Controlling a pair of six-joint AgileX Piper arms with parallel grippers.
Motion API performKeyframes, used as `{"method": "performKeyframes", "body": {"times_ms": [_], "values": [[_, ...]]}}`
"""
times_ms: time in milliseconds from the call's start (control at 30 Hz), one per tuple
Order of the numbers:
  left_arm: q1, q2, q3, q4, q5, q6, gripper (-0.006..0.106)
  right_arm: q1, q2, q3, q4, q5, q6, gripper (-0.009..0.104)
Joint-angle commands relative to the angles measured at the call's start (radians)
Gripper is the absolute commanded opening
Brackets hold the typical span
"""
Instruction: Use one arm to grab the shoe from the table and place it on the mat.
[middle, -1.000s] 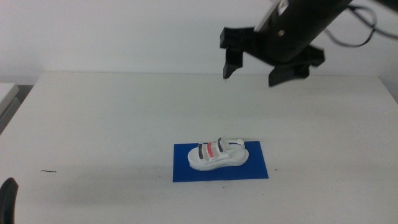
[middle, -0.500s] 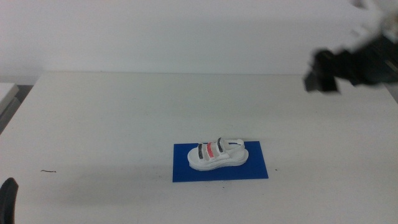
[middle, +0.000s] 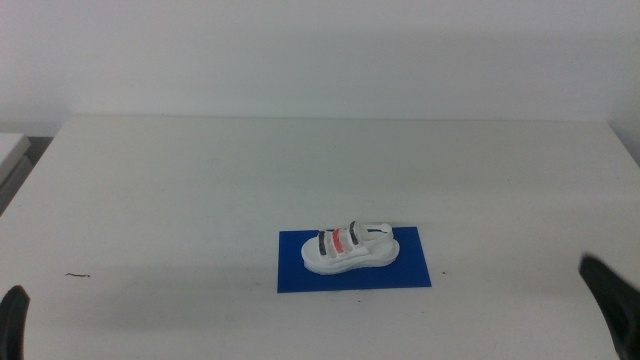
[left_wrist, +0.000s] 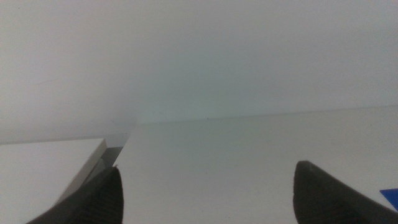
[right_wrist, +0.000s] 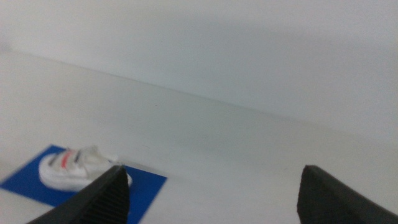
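The small white shoe (middle: 350, 248) with dark and red straps rests upright on the dark-blue mat (middle: 410, 270), near the middle of the white table (middle: 200, 190). It also shows in the right wrist view (right_wrist: 73, 168), on the mat (right_wrist: 146, 190). My right gripper (right_wrist: 211, 193) is open and empty, low at the table's right front; only a dark tip (middle: 612, 300) shows in the middle view. My left gripper (left_wrist: 208, 193) is open and empty at the left front corner, with a tip (middle: 12, 318) in the middle view.
A small dark mark (middle: 78, 275) lies on the table at the front left. A second white surface (left_wrist: 43, 168) adjoins the table's left edge. A plain white wall stands behind the table.
The right arm, which hung open above the table's far right, has swung away to the right and down to the bottom right corner. The shoe and mat have not moved.
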Motion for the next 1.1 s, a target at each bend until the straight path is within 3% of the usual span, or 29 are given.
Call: {"method": "performKeyframes", "body": {"times_ms": [0,133,300,633,700,900,1067], "values": [[-0.002,0.005,0.0,-0.004,-0.012,-0.003,0.094,-0.011,-0.087,0.068,0.028,-0.049,-0.123,0.092],[-0.002,0.005,0.0,-0.004,-0.012,-0.003,0.094,-0.013,-0.218,0.132,0.057,-0.041,-0.13,0.092],[-0.002,0.005,0.0,-0.004,-0.012,-0.003,0.094,-0.059,-0.341,0.146,0.027,-0.023,-0.13,0.092],[-0.002,0.005,0.0,-0.004,-0.012,-0.003,0.094,-0.28,-0.511,0.173,-0.008,0.037,-0.13,0.092],[-0.002,0.005,0.0,-0.004,-0.012,-0.003,0.094,-0.301,-0.531,0.173,-0.008,0.124,-0.13,0.092],[-0.002,0.005,0.0,-0.004,-0.012,-0.003,0.094,-0.302,-0.531,0.173,0.001,0.197,-0.13,0.092],[-0.002,0.005,0.0,-0.004,-0.012,-0.003,0.094,-0.302,-0.531,0.173,0.045,0.215,-0.13,0.092]]}}
